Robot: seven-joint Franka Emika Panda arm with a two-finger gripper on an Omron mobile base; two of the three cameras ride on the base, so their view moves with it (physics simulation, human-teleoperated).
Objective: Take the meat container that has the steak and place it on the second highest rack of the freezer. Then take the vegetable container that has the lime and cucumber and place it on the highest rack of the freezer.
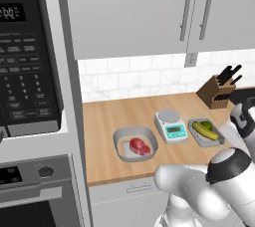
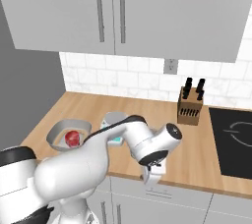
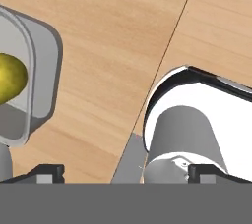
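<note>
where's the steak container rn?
On the wooden counter, left base view: the meat container holding the steak sits left of the kitchen scale, near the oven stack.

wooden counter [image 1: 107,121], meat container [image 1: 135,143], kitchen scale [image 1: 170,126], vegetable container [image 1: 205,132], knife block [image 1: 216,91] by the backsplash

Counter [image 1: 107,121]: bare wood at left end and along back edge up to the tiled wall. Mid-row is tight: meat tray [image 1: 135,144], scale [image 1: 170,126] just right of it, veg tray [image 1: 205,132] just right of that, narrow gaps. Knife block [image 1: 215,92] takes back right corner. Cabinets [image 1: 149,12] cap headroom; oven stack [image 1: 30,96] walls the left end
</note>
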